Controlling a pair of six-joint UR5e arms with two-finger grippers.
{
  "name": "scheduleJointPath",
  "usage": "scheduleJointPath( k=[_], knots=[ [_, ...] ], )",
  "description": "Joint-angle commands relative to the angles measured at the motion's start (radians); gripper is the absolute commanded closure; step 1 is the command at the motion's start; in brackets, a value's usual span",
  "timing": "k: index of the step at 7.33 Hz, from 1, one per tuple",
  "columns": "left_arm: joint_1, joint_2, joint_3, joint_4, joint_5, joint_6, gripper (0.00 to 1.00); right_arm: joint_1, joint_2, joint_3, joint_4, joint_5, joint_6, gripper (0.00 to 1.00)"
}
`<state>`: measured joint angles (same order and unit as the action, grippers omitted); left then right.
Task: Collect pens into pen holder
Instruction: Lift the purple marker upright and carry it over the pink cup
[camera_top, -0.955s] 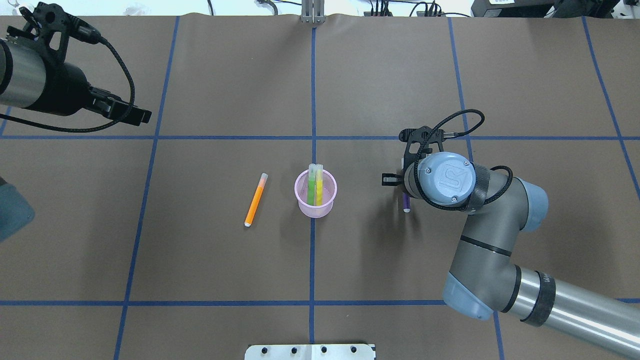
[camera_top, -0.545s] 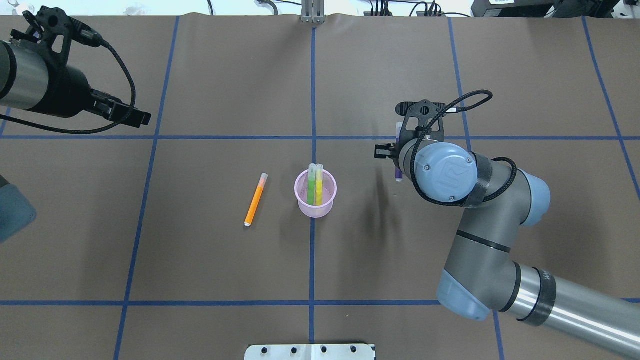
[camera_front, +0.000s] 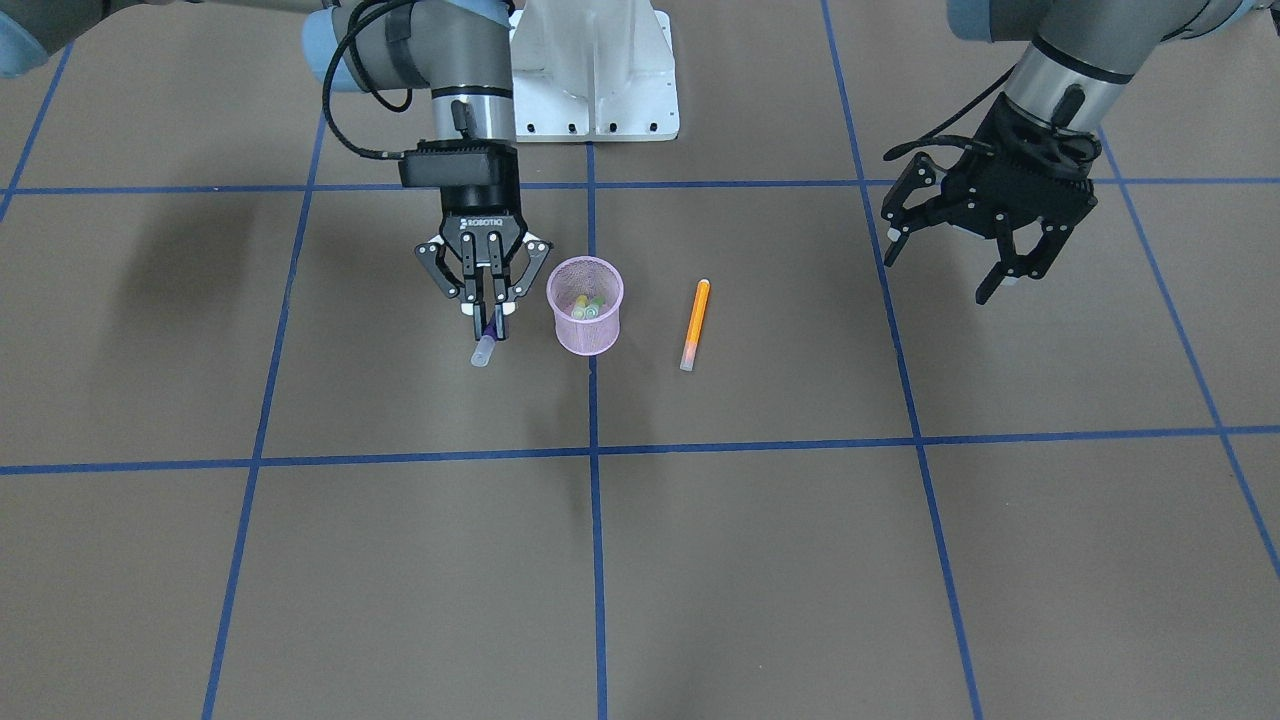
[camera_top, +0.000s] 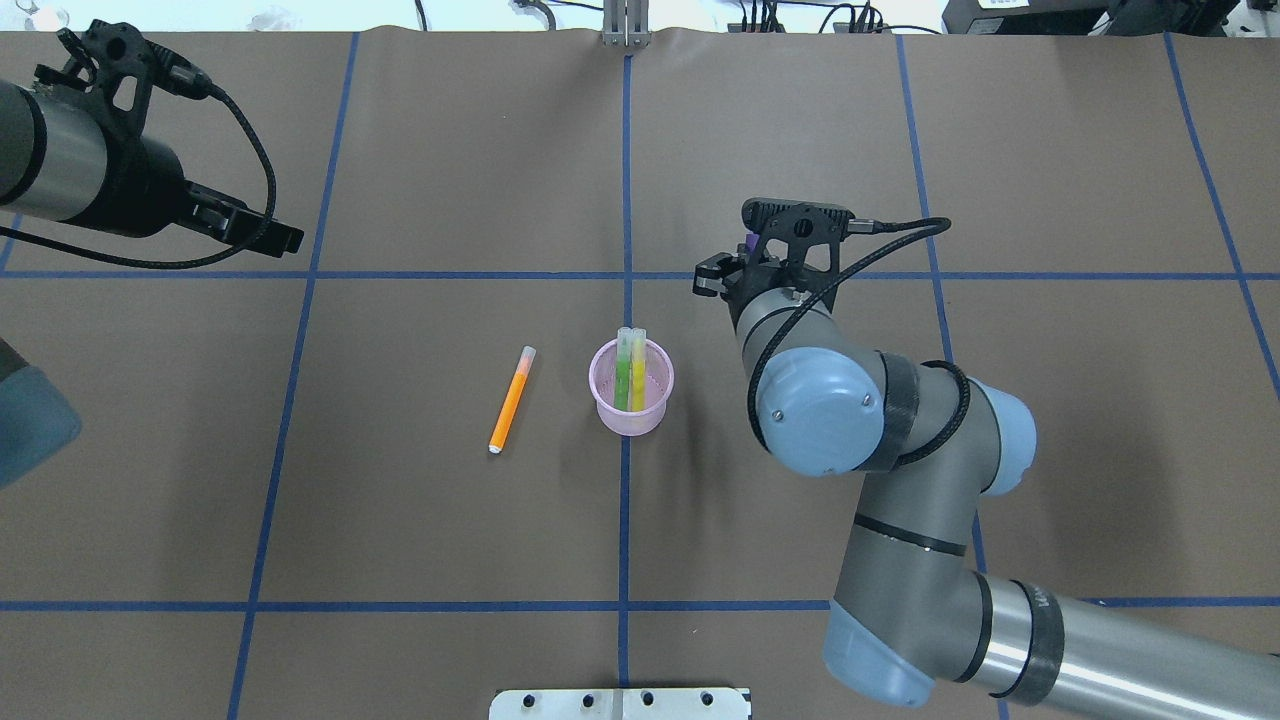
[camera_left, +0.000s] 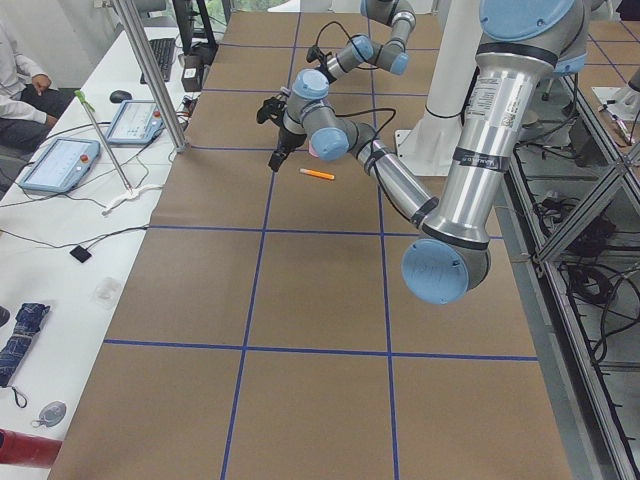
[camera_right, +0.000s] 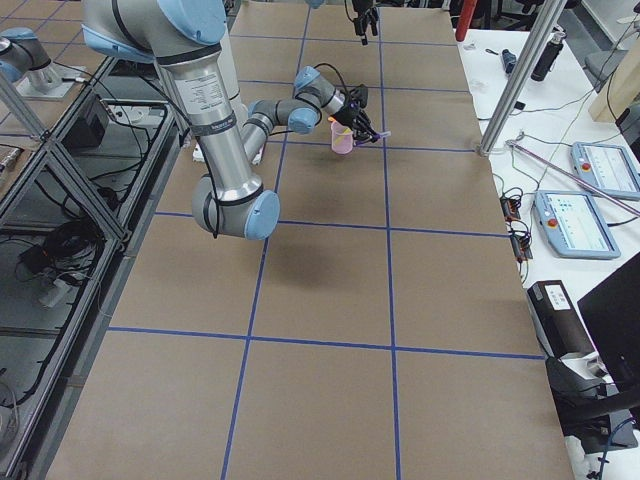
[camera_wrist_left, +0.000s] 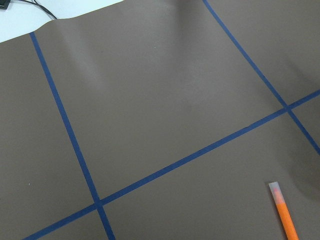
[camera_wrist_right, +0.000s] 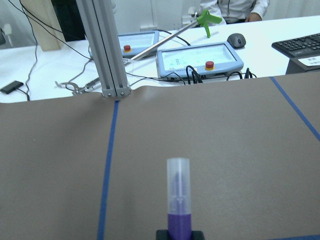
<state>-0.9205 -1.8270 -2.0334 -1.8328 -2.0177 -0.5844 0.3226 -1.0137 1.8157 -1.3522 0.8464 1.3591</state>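
Right gripper (camera_front: 489, 322) pinches the purple pen (camera_front: 484, 345) by its coloured barrel, jaws pressed in on it, with the translucent cap end jutting out ahead of the fingertips and away from the robot's base. The pen appears lifted off the worktop (camera_front: 760, 560) and lies closer to level than upright (the right wrist view looks straight along it toward the operators' desks).

The pink wire-mesh pen holder (camera_front: 586, 268) stands just beside the gripper, on the side of the robot's left; in the overhead view it also sits a little nearer the robot than the gripper does. A green pen (camera_top: 622, 375) and a yellow pen (camera_top: 638, 375) already stand in it, side by side and leaning against its far rim.

The coming move looks to turn on this offset. The held pen has to travel a short way toward the robot's left and back toward the base; its long axis must then tip toward vertical before it can drop through the mouth, and the free space there is on the near side of the two pens.

The orange pen (camera_front: 694, 323) lies flat on the worktop on the holder's other side, near it but apart; its long axis runs roughly away from the robot with a slight slant. The left gripper (camera_front: 940, 270) hangs well apart beyond it, jaws spread and holding nothing; of the two arms, the right is the nearer to that last loose pen.
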Motion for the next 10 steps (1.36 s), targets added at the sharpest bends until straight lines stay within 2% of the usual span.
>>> scheduleJointPath(
  k=[1,5,6,8,10],
  knots=[
    [0.0,-0.005,0.012,-0.002,-0.006,-0.002,0.0,-0.092,0.03,-0.021,0.001,-0.15,0.005,1.0],
    [0.0,-0.005,0.015,-0.002,-0.007,-0.002,0.0,-0.135,0.049,-0.088,-0.001,-0.19,0.005,1.0],
    [0.0,-0.003,0.016,-0.002,-0.007,-0.002,0.0,-0.139,0.064,-0.101,-0.001,-0.196,0.015,0.89],
    [0.0,-0.005,0.015,-0.002,-0.007,0.0,0.0,-0.139,0.079,-0.119,-0.001,-0.196,0.044,0.04],
    [0.0,-0.005,0.015,-0.002,-0.007,0.0,0.0,-0.135,0.081,-0.104,0.001,-0.185,0.043,0.01]
  ],
)
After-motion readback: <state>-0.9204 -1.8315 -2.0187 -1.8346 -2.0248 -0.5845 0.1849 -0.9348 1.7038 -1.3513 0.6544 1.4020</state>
